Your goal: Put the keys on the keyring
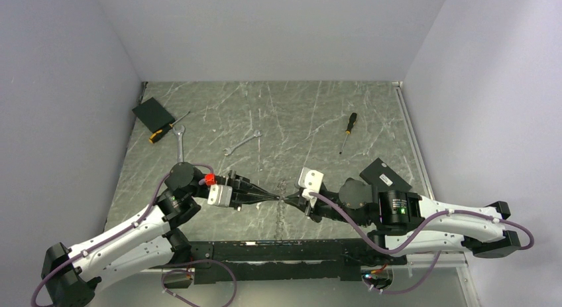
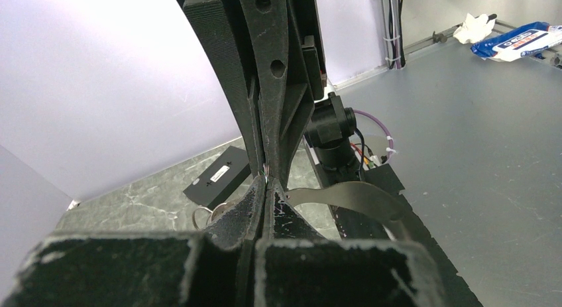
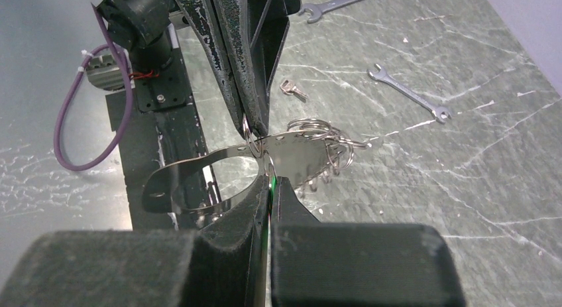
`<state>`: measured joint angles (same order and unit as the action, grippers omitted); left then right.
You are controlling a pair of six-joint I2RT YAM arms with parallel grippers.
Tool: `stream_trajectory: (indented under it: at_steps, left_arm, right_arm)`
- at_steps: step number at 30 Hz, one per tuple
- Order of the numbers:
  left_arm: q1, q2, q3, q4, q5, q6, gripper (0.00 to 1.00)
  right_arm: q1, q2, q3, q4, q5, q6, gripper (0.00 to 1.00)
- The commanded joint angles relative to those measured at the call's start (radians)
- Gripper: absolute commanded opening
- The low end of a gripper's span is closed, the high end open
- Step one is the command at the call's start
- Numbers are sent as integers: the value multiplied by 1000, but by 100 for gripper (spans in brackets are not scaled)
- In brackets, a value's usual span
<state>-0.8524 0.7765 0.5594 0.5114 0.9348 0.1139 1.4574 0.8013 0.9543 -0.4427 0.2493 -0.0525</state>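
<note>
A dark, white-veined stone table (image 1: 298, 115) sits between pale walls (image 1: 265, 28). At its upper left lie a black box (image 1: 152, 113), an orange-handled screwdriver (image 1: 162, 131) and a wrench (image 1: 180, 142), with a second wrench (image 1: 242, 143) further right. All are well apart from my work and block nothing.

The silvery key (image 3: 289, 88) lies flat on the stone, alone, in the upper middle of my right wrist view. Being so thin and small, I expect it to be awkward to pinch up by its edges.

In the lower middle of the top view my left gripper (image 1: 270, 198) is clamped on one thin loop of the keyring (image 3: 311, 131). The keyring is a cluster of split rings on a flat shiny tab (image 3: 199, 168), held clear of the table. It looks light, hard and slick. The loose rings look free to swing, so I judge the pinched loop to be the only steady spot.

Tip to tip with it, my right gripper (image 1: 291, 201) is squeezed on the green key (image 3: 272, 186). Only a sliver of it shows between the pads, so I cannot tell whether its hole is free. It is tiny and stiff, and I think it could twist in the grip.

Further right lie another screwdriver (image 1: 348, 129) and a second black box (image 1: 379, 173) near my right arm. Neither is in the way.
</note>
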Motion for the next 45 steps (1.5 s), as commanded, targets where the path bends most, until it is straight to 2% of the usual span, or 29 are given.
stream_trajectory:
  at_steps: [1, 10, 24, 34, 45]
  left_arm:
    - [-1, -11, 0, 40, -30, -13, 0]
    - [-2, -7, -6, 41, -52, -25, 0]
    - [-1, -29, -42, 103, -89, -95, 0]
    - [-1, -72, -49, 93, -87, -99, 0]
    - [-1, -26, -60, 154, -81, -107, 0]
  right_arm:
    - [12, -6, 27, 49, -5, -9, 0]
    - [33, -4, 45, 29, 41, -13, 0]
    - [176, 24, 8, 70, 344, -147, 0]
    - [189, -8, -54, 128, 395, -231, 0]
    - [190, 6, -41, 132, 391, -276, 0]
